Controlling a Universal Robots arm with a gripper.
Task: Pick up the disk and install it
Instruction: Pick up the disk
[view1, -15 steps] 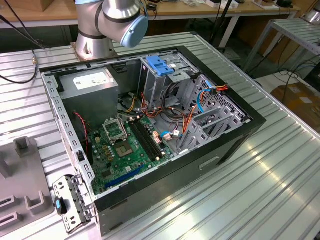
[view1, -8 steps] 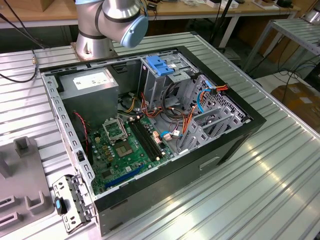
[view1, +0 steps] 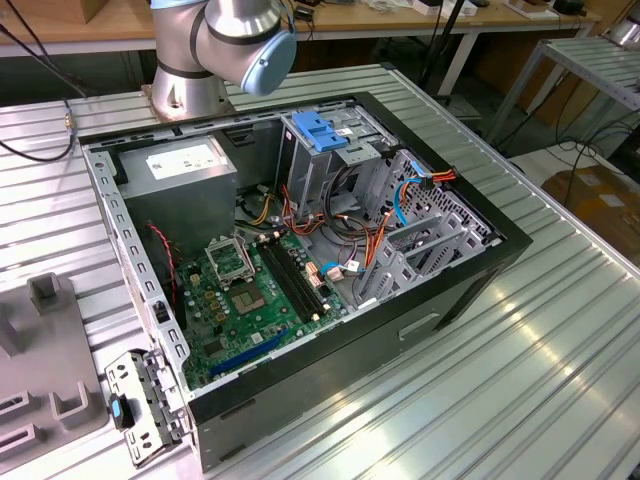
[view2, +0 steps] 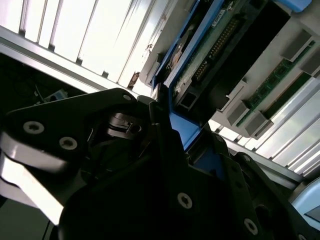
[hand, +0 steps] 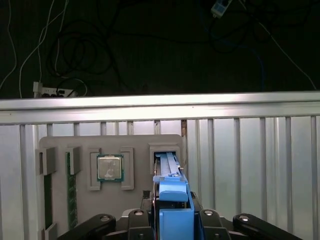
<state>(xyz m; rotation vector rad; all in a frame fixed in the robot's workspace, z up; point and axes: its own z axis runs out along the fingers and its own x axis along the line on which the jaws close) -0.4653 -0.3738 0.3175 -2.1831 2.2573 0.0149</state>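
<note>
The arm (view1: 225, 40) is cut off by the upper edge of the exterior view above its base joint, and the grey tray (view1: 60, 400) at that view's lower left is cropped by the frame. In both wrist views the gripper (hand: 173, 212) hides the near end of the disk (hand: 169, 170). The disk stands on edge in a slot of the tray (hand: 135, 142), so its flat faces cannot be read in the first wrist view. In the second wrist view the disk (view2: 210, 55) shows a green circuit-board side and a blue rail, while the gripper (view2: 190, 135) is dark and hard to make out. The black fingers (hand: 200, 220) sit tight against both sides of the blue rail with no gap visible, closed onto the disk, which remains seated in its slot. The slot walls hug the disk closely. Beside it a square processor chip (hand: 109, 167) lies in its own recess, and green memory sticks (hand: 71, 195) stand further along. Ribbed, shiny metal table (hand: 250, 165) lies open beyond the tray, ending at a rail with tangled cables (hand: 75, 55) on dark floor behind. In the exterior view the open black computer case (view1: 450, 290) fills the centre, with a grey power supply (view1: 185, 170) at upper left, a blue latch (view1: 322, 130) on the cage, and a green motherboard (view1: 240, 300) below.
</note>
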